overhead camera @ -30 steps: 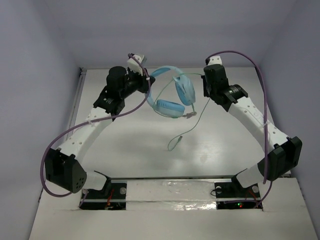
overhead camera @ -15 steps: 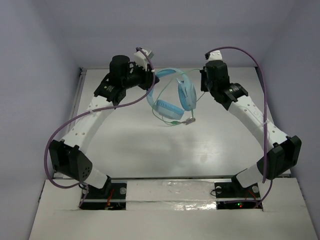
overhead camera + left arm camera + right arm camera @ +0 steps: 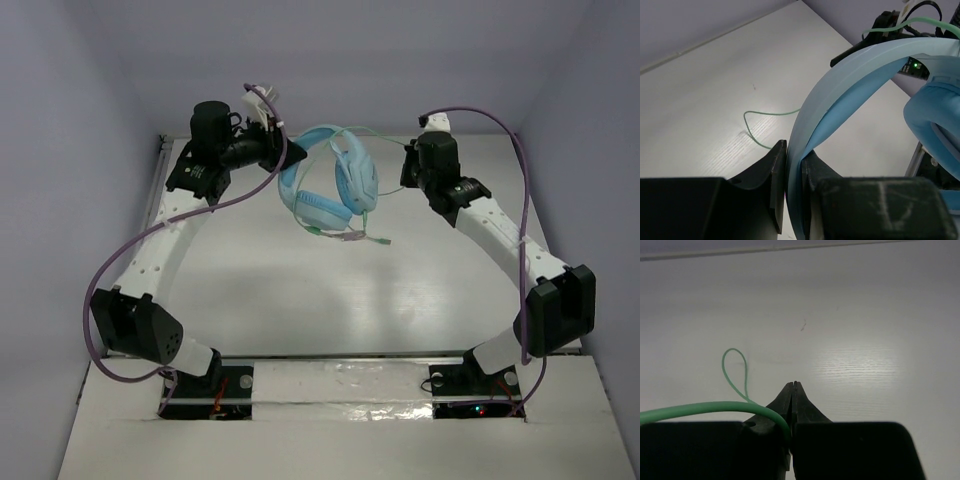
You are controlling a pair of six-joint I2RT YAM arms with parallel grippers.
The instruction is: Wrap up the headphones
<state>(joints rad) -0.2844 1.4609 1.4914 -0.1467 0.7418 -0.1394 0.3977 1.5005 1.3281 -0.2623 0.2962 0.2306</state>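
Observation:
The light blue headphones (image 3: 325, 192) hang in the air above the table's far middle. My left gripper (image 3: 281, 153) is shut on their headband (image 3: 840, 95), which runs up between the two black fingers in the left wrist view. The padded cup (image 3: 935, 122) shows at the right there. The thin pale green cable (image 3: 385, 190) runs from the headphones to my right gripper (image 3: 408, 172), which is shut on the cable (image 3: 715, 407). The cable's plug end (image 3: 372, 239) dangles below the cups.
The white table (image 3: 300, 290) lies below, with a raised rail along its left edge (image 3: 155, 200). Purple arm cables (image 3: 500, 120) loop over both arms. A cable loop (image 3: 735, 370) shows over the table in the right wrist view.
My left arm has swung left and back, carrying the headphones a little left. The cable is drawn closer round the headphones; the plug end has risen off the table and now dangles under the cups.

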